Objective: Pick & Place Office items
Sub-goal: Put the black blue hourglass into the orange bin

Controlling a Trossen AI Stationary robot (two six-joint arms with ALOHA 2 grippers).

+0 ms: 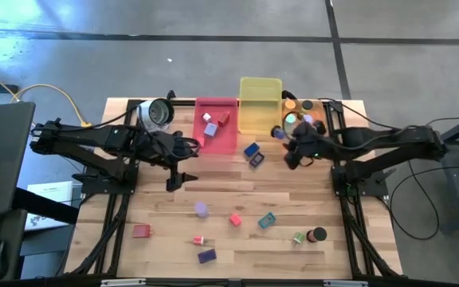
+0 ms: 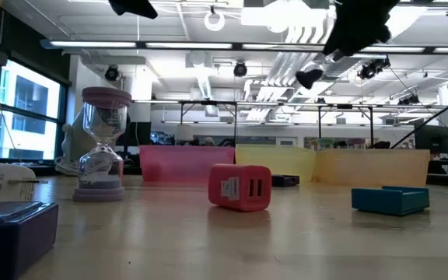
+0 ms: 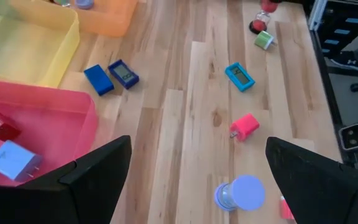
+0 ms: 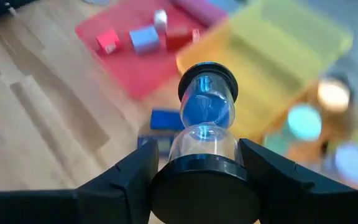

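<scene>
Three trays line the table's far edge: the pink tray [image 1: 228, 143] holds a red block [image 3: 2, 129], a pale block [image 3: 11, 160] and other small pieces; the yellow tray [image 1: 260, 89] looks bare; the orange tray [image 1: 319, 106] holds round-capped hourglasses. The right gripper [image 4: 197, 165] grasps a black-capped hourglass [image 4: 205, 127] above the table near the yellow tray. The left gripper [image 3: 194, 180] hangs released beside the pink tray. More items lie scattered on the near table. No writing is legible.
</scene>
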